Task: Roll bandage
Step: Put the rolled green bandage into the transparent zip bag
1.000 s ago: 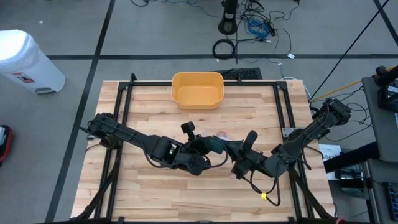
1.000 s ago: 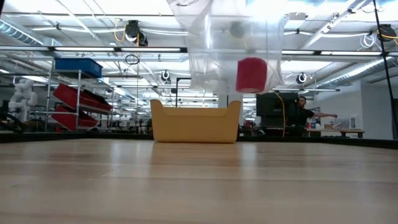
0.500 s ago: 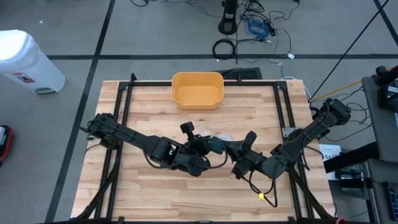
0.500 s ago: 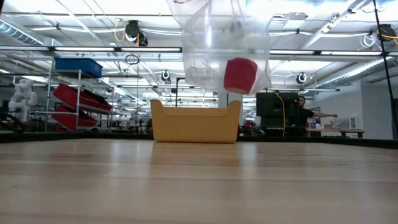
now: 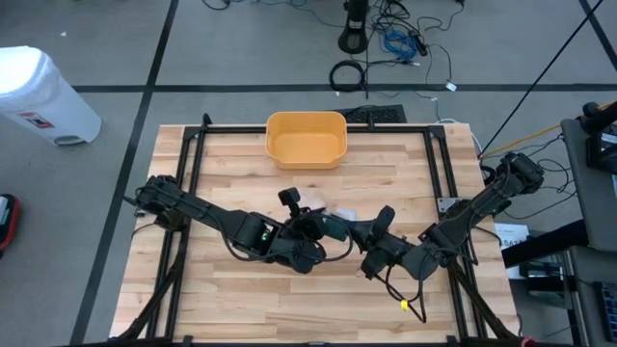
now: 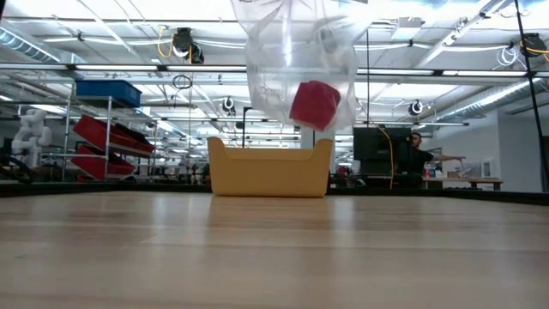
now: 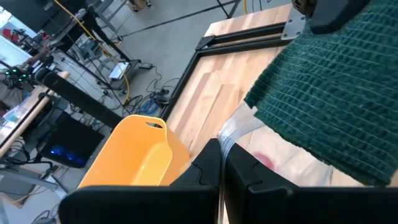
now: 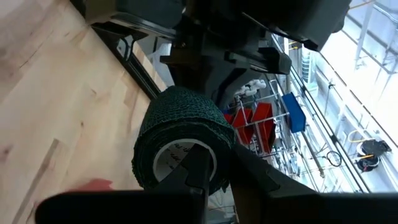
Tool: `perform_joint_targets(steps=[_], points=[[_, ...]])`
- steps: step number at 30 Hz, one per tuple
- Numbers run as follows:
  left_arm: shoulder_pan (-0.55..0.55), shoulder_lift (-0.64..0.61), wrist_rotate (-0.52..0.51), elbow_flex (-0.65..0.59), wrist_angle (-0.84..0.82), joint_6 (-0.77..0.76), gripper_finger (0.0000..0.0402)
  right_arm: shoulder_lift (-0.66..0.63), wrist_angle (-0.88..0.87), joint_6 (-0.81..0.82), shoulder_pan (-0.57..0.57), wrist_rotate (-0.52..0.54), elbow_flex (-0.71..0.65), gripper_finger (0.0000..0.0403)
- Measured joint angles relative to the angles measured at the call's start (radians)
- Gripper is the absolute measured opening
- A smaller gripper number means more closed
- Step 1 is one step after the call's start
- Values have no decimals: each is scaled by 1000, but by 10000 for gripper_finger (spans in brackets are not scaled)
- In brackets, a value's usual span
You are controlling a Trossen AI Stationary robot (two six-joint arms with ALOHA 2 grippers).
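A dark green bandage roll (image 8: pixel 180 124) with a white core hangs in the air over the middle of the table (image 5: pixel 241 289); my right gripper (image 8: pixel 214 163) is shut on it. In the high view the roll (image 5: pixel 336 228) sits between the two grippers. My left gripper (image 7: pixel 222 152) is shut on a clear plastic bag (image 6: pixel 300 60). The bag hangs clear of the table with a red piece (image 6: pixel 314 105) inside. In the left wrist view the green bandage (image 7: pixel 336 93) fills the space just past my left fingers. My left gripper pinches the clear bag's upper edge (image 7: pixel 232 132) between its shut fingers; one layer or several, I cannot tell. The bag hangs below the gripper, clear of the table. My right gripper holds the roll by its wall. One finger (image 8: pixel 198 165) is in the white core and the other (image 8: pixel 250 179) is outside. It comes about level from the table's right, and the roll is lifted clear.
A yellow bin (image 5: pixel 306 138) stands at the table's far edge, in the middle. Black frame rails (image 5: pixel 193 164) run along the table's sides. A white bin (image 5: pixel 39 92) stands on the floor off the far left. A person (image 6: pixel 420 154) is in the room behind.
The hanging clear bag has swung toward the table's left, and the red piece inside it has tilted. Both grippers have stayed where they were and kept shut.
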Motion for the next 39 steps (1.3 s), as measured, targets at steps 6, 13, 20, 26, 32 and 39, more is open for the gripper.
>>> perform_joint_targets(steps=[6, 13, 20, 26, 32, 39], points=[[0, 0, -16, 0, 3, 0, 4, 0, -12, -18, 10, -22, 0, 38], [-8, 0, -12, 0, 15, 0, 4, 0, -58, 0, 3, -65, 0, 38], [-26, -4, -8, 0, 47, 13, 4, 0, -58, 51, -29, -16, 0, 38], [-45, -9, -13, 0, 90, 46, 4, 0, -56, 75, -38, -5, 0, 38], [-50, -13, -19, 1, 109, 52, 4, 0, -47, 85, -45, 76, 0, 38], [-48, -13, -33, 1, 108, 53, 4, 0, -46, 82, -48, 126, 0, 38]])
